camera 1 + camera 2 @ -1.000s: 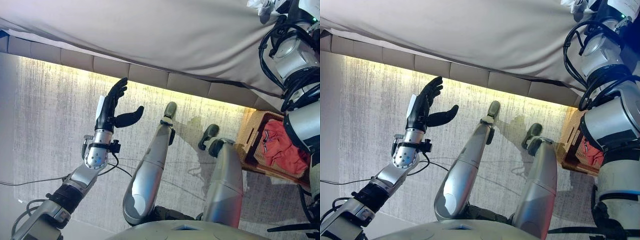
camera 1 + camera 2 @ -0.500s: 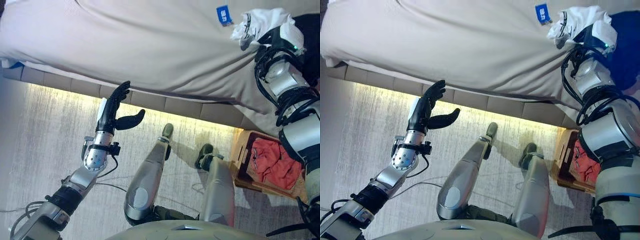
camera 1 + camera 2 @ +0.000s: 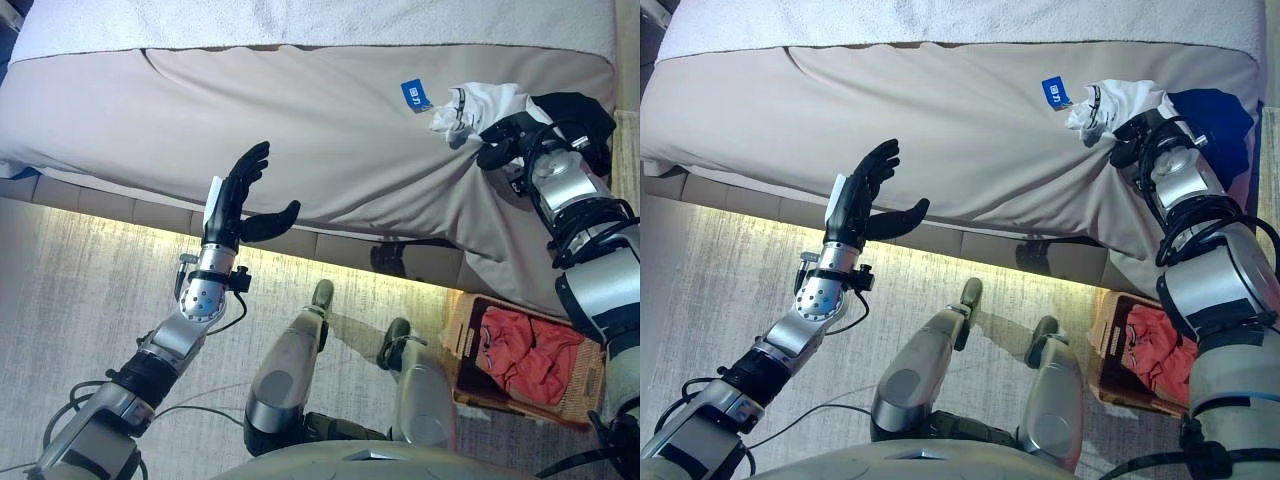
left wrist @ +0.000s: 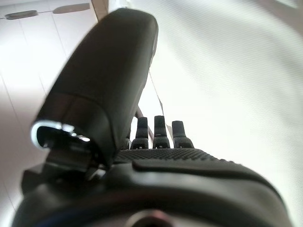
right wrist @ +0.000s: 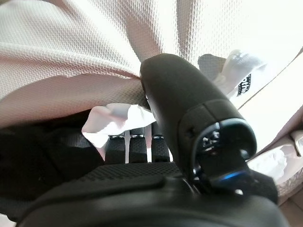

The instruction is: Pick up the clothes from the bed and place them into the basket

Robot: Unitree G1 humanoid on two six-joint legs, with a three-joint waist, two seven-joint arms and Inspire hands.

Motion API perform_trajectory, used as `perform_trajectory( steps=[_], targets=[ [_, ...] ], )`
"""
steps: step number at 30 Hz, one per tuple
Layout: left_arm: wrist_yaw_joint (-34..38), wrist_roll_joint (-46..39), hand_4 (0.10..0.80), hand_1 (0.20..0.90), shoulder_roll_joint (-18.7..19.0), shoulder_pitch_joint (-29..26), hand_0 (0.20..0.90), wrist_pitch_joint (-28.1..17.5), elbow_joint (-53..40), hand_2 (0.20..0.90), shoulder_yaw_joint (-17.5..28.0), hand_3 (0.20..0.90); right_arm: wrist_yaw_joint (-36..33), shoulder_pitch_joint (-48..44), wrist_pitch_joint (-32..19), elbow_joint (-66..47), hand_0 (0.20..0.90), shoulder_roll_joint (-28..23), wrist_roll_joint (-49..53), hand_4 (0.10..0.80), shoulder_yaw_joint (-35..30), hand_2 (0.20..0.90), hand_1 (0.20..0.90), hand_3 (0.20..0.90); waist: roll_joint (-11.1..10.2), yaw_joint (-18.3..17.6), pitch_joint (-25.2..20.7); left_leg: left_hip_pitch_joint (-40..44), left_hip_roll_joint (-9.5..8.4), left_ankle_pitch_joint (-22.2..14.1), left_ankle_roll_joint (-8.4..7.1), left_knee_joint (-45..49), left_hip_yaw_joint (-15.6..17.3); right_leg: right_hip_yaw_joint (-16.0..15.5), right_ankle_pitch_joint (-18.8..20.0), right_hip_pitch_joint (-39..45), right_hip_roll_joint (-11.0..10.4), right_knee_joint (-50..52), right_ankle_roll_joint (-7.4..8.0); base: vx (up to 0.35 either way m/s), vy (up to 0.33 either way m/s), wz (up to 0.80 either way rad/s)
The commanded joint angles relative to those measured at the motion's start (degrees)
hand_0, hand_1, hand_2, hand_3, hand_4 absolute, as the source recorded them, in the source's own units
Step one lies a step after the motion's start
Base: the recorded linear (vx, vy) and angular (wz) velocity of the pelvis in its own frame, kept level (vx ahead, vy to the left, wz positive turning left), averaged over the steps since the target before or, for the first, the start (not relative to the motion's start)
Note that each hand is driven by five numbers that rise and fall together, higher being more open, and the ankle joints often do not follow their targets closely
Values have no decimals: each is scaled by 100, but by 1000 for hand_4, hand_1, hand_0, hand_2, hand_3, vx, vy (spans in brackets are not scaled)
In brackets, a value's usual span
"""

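I see the bed covered in a smooth taupe sheet that creases toward my right hand. In the right wrist view the weave shows as a fine waffle texture. A pale quilted strip runs along the far edge, and a small blue tag lies on the sheet.

Two garments show on the bed: a crumpled white one with dark print, and a dark blue one bunched just beside it. My right hand sits on the white garment; the right wrist view shows white cloth against the fingers, but I cannot tell whether they are clenched on it.

My left hand is held up over the bed's near edge, fingers straight and released, thumb standing out, grasping nothing.

One woven wicker basket stands on the floor by the bed's corner, rectangular, with one rumpled red garment inside. The rug beneath is grey and finely streaked.
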Motion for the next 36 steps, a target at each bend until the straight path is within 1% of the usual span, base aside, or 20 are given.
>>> perform_trajectory(
  steps=[1,6,10,13,14,15,18,22,23,25,31,36],
  targets=[
    [34,151,800,900,-38,170,900,-416,-231,900,363,900,-404,-312,-214,-521,900,-694,149,800,-48,900,900,900,-247,-269,-541,-454,58,-1260,171,1026,50,-342,-135,-1,341,-132,-407,-22,-10,-3],
    [146,253,800,900,-50,145,900,-479,-258,900,279,900,-798,-491,-242,-551,900,-718,62,800,34,900,900,900,-184,-255,-436,-517,25,-1191,171,983,7,-355,-115,-66,346,-125,-410,-8,-2,0],
    [224,269,800,900,-36,190,900,-536,-302,900,241,900,-1484,-812,-413,-615,900,-758,-35,800,119,900,900,900,-113,-197,-356,-549,-12,-1097,166,853,-41,-417,-112,-124,342,-142,-414,-34,-6,-2],
    [229,290,800,900,-36,252,900,-590,-326,900,226,900,-1927,-919,-531,-769,900,-823,-65,800,129,900,900,900,-102,-174,-339,-545,-25,-1079,157,825,-83,-460,-128,-94,343,-156,-434,0,-5,1],
    [222,291,800,900,-32,282,900,-609,-342,900,222,900,-2144,-955,-542,-851,900,-855,-66,800,114,900,900,900,-99,-163,-345,-542,-28,-1073,153,817,-96,-479,-135,-86,343,-153,-443,0,0,0],
    [218,289,800,900,-30,286,900,-609,-345,900,222,900,-2170,-959,-543,-861,900,-859,-73,800,110,900,900,900,-98,-162,-346,-543,-29,-1072,152,817,-100,-482,-137,-83,343,-153,-444,11,-13,5],
    [153,248,800,900,-5,327,900,-643,-395,900,221,900,-2557,-1045,-494,-999,900,-944,-217,800,66,900,900,900,-85,-130,-362,-534,-43,-1042,135,761,-149,-525,-150,-62,336,-173,-444,13,-16,7],
    [151,240,800,900,-8,327,900,-713,-391,900,187,900,-2630,-1214,-431,-1025,900,-998,-356,800,198,900,900,900,-75,-85,-348,-601,-76,-1030,130,795,-178,-566,-176,-105,328,-130,-468,22,-17,6],
    [160,239,800,900,-16,337,900,-711,-413,900,186,900,-2639,-1309,-421,-1023,900,-1018,-398,800,271,900,900,900,-72,-59,-330,-591,-88,-1182,117,885,-200,-519,-330,-115,341,-3,-447,68,-25,3],
    [164,205,800,900,-9,345,900,-768,-407,900,163,900,-2641,-1447,-360,-1002,900,-1019,-389,800,369,900,900,900,-36,-24,-281,-717,-132,-1209,123,1021,-210,-524,-394,-239,324,186,-476,37,-5,3],
    [195,126,800,900,27,458,900,-826,-655,900,111,900,-2661,-1818,-135,-884,900,-907,-462,800,633,900,900,900,147,105,-277,-1473,-281,-1180,143,1427,-252,-561,-548,-1034,254,859,-541,-17,-2,7],
    [123,27,800,900,79,639,900,-1033,-884,900,110,900,-2588,-2046,4,-711,900,-790,-630,800,908,900,900,900,317,215,-277,-2174,-358,-1126,171,1693,-284,-564,-582,-1802,249,1239,-572,-47,-13,15]
  ],
)
